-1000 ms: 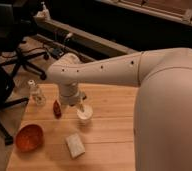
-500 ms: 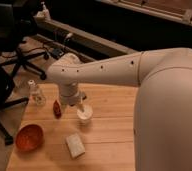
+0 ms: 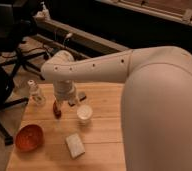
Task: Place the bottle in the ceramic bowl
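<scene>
Pincer (image 3: 75,99) is hanging low over the tabletop (image 3: 104,100), directly under the wrist. It is partly spread. It is not carrying the bottle (image 3: 35,92), which is standing upright well off to the view's left of the pincer, near the tabletop's far-left corner. The ceramic bowl (image 3: 29,138) is sitting nearer the camera than the pincer and to its left, apart from the bottle.

Risks (judgement):
- The small dark-red object (image 3: 56,109) is lying just beside the pincer, between it and the bottle. A low sideways reach is risking sweeping it along.
- The white cup (image 3: 84,114) is sitting just on the camera side of the pincer. Any descent here is risking a knock.
- The bottle is looking light and slim, and is standing close to the edge. An off-centre approach is risking tipping it or pushing it off.
- A pale block (image 3: 75,145) is lying past the cup, seemingly off the path.

Writing: you are reading none. No brand or label is showing on anything.
</scene>
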### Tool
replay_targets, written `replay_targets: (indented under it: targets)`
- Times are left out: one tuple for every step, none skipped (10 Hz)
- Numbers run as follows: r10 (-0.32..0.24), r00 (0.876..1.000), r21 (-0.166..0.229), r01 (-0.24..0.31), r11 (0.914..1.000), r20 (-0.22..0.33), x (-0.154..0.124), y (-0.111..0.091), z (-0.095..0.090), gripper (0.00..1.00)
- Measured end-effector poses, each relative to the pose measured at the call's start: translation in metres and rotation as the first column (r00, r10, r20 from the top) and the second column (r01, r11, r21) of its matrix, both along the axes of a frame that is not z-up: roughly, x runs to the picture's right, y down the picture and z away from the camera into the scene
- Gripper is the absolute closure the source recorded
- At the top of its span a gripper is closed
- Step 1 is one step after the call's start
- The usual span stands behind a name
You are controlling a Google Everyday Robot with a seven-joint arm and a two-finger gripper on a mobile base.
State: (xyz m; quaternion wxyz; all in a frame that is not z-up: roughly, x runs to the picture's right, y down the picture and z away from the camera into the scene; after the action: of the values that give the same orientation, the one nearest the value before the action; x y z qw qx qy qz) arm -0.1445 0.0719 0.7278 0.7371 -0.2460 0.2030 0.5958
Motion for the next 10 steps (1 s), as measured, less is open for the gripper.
replay_targets:
  targets:
    - [-0.037, 0.999, 0.016, 0.037, 0.9992, 0.021, -0.017, -0.008, 0.005, 0.35]
    - [-0.077, 0.996, 0.037, 0.076, 0.9965, 0.042, -0.038, -0.019, 0.01, 0.35]
    - [-0.122, 0.99, 0.06, 0.118, 0.9912, 0.064, -0.062, -0.033, 0.016, 0.35]
    - [-0.147, 0.986, 0.077, 0.141, 0.987, 0.077, -0.078, -0.044, 0.019, 0.35]
    - [-0.175, 0.98, 0.103, 0.165, 0.9809, 0.095, -0.099, -0.058, 0.021, 0.35]
    - [-0.196, 0.974, 0.127, 0.181, 0.9753, 0.116, -0.12, -0.073, 0.023, 0.35]
    - [-0.203, 0.97, 0.139, 0.184, 0.973, 0.133, -0.134, -0.081, 0.024, 0.35]
    - [-0.203, 0.966, 0.149, 0.18, 0.9723, 0.16, -0.151, -0.09, 0.024, 0.35]
    - [-0.195, 0.964, 0.146, 0.169, 0.9747, 0.183, -0.163, -0.094, 0.026, 0.35]
    - [-0.183, 0.96, 0.15, 0.154, 0.9767, 0.21, -0.177, -0.1, 0.031, 0.35]
